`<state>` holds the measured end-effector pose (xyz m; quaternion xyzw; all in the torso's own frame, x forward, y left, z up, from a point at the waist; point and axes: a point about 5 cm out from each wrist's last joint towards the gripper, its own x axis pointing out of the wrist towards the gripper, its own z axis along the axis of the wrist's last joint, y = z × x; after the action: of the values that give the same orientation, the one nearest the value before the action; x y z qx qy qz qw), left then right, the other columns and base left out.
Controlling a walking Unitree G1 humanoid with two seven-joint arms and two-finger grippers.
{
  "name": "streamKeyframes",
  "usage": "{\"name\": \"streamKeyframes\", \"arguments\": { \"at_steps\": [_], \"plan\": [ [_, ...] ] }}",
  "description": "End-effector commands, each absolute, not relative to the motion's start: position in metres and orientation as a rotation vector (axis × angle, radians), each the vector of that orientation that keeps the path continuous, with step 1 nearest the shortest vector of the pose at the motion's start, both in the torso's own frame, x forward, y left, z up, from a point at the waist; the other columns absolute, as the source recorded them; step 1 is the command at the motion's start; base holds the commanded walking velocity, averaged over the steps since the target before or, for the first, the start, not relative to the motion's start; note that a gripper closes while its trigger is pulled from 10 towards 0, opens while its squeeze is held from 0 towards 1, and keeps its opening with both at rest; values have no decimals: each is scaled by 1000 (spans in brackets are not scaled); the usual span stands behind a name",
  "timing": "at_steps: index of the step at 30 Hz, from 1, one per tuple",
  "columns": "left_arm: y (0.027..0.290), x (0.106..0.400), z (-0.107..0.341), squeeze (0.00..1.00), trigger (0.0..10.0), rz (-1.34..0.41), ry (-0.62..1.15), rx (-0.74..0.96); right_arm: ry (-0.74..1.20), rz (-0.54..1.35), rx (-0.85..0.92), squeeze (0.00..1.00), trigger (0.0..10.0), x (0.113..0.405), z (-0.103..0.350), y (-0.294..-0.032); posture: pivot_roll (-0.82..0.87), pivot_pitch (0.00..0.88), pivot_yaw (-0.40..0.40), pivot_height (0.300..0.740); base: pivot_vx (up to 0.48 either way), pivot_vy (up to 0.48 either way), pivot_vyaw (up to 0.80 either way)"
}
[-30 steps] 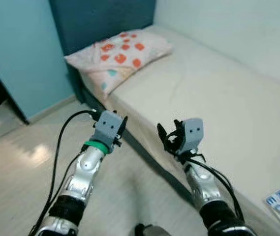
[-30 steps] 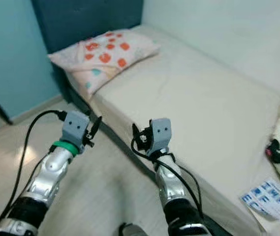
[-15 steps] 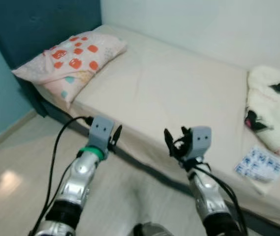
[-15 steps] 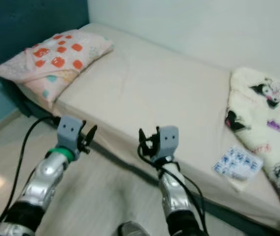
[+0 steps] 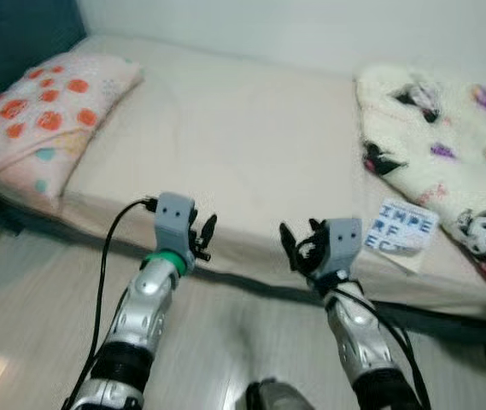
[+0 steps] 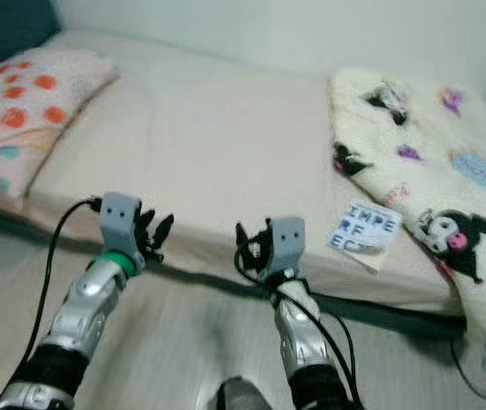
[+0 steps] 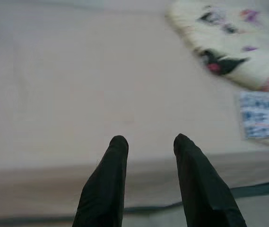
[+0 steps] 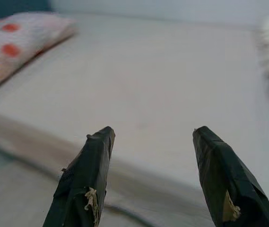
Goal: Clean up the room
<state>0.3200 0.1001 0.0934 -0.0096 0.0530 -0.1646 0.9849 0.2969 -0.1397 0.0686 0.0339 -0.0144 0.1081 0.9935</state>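
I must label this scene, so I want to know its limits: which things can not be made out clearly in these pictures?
- Blue-lettered paper on the bed: the print is too blurred to read for certain.
- Cream blanket: cut off by the right edge of the left eye view.
- Pillow: cut off by the left edge.
- Dark cable on the floor: its end leaves the frame corner.
- Left tool and right tool are open and hold nothing.
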Motion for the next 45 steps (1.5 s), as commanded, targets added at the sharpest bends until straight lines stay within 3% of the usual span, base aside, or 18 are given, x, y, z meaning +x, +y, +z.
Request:
{"name": "streamKeyframes", "arguments": {
  "at_steps": [1,45],
  "plan": [
    [102,319,92,0,10000,-333,126,-28,-20,213,79,0,10000,296,68,-138,-41,23,34,740,0,0,-775],
    [105,320,89,0,10000,-321,157,-10,0,233,71,0,10000,299,68,-134,-31,4,32,740,0,0,-775]
  ]
}}
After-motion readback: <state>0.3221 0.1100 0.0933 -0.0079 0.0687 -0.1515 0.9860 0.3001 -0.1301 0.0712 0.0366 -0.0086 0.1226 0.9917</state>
